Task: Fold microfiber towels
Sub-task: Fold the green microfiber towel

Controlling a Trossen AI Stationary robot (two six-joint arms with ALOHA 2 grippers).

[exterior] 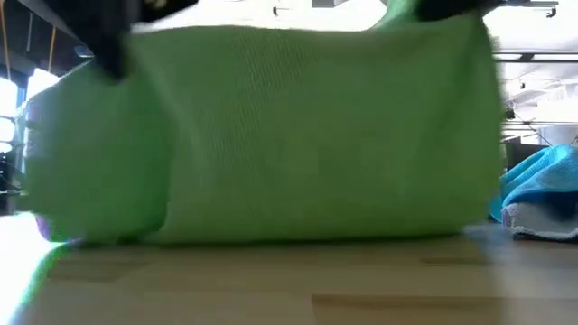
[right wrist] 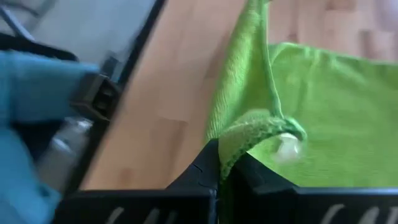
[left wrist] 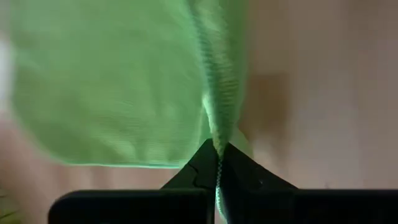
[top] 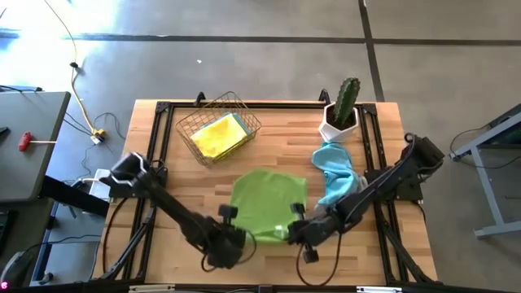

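Both grippers on the green towel!
Left gripper and right gripper each clamp a near corner of the green towel, lifting that edge at mid-table.

Both arms are dark, nearly black, built of slim straight links joined by blocky housings. The left arm has a bulky, squarish shoulder block at the table's left edge; the right arm has a matching one at the right edge. Squarish black knobs stick out near each wrist. The left gripper and right gripper show matte black, wedge-shaped fingers on a flat black crossbar.
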